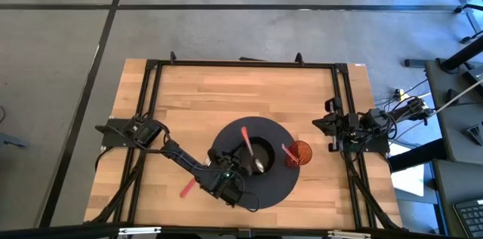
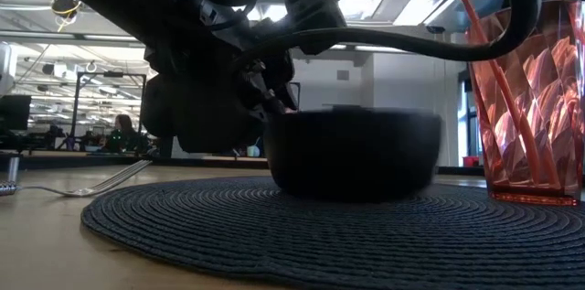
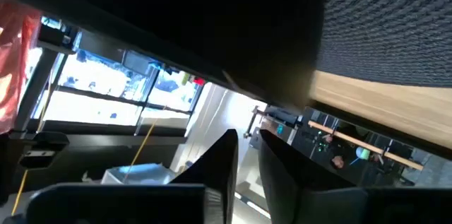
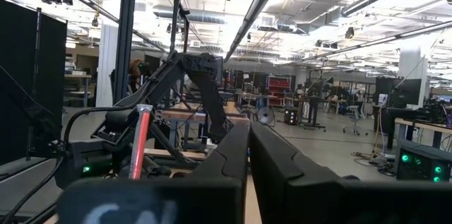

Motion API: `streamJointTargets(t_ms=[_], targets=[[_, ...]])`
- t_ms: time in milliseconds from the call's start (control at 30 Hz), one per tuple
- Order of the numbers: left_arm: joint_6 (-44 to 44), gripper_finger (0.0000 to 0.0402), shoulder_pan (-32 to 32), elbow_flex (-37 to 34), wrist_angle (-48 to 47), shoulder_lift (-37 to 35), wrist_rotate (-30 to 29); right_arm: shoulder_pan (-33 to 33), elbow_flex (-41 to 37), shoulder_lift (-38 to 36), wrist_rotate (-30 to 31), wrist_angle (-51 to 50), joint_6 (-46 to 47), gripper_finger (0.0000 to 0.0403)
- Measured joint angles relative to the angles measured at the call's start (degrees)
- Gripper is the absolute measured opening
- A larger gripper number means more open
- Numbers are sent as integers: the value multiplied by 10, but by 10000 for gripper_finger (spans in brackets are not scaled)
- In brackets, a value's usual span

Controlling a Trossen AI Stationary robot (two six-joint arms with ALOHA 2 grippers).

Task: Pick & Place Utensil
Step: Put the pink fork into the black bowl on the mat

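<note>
1. a round dark woven placemat (image 1: 283, 182) lies on the wooden table (image 1: 189, 103), toward the near edge, and a black bowl (image 1: 260, 152) sits on it.
2. a spoon (image 1: 253, 151) with a red handle rests in the bowl – the metal end lies inside and the handle leans out over the rim toward the far side of the table.
3. a translucent red cup (image 1: 299, 153) stands on the right edge of the placemat, just beside the bowl, with a red-handled utensil (image 1: 289, 151) leaning inside it; in the low view the cup (image 2: 528, 107) fills the right side and the bowl (image 2: 352, 153) stands mid-frame.
4. a fork (image 1: 189, 187) with a red handle lies flat on the bare wood to the left of the placemat, partly hidden by the left arm; the low view shows its metal tines (image 2: 87, 185) resting on the table.
5. the left gripper (image 1: 229, 186) hangs low over the near-left part of the placemat, just beside the bowl; in its wrist view the 2 fingers (image 3: 222, 171) stand a narrow gap apart – nothing shows between them.
6. the right gripper (image 1: 323, 124) waits at the right edge of the table, well apart from the placemat; its fingers (image 4: 229, 157) are closed together and hold nothing.
</note>
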Motion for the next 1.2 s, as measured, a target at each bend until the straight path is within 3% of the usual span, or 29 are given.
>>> streamJointTargets(t_ms=[300,467,600,767,833,933,1200], targets=[[-65,58,-31,30,-89,-15,-20,0,0,0,0,0,0,16],[-179,58,-59,83,-157,-49,-41,0,0,0,0,0,0,16],[-395,58,-76,112,-206,-110,-16,0,0,0,0,-1,3,16],[-758,58,-68,102,-276,-251,182,0,0,0,0,-1,3,16],[-862,58,-61,70,-285,-319,230,0,0,0,0,-2,3,16],[-960,58,-76,-16,-244,-418,241,0,0,0,0,-2,3,16],[-1107,54,-171,-380,143,-637,173,0,0,0,0,-1,1,16]])
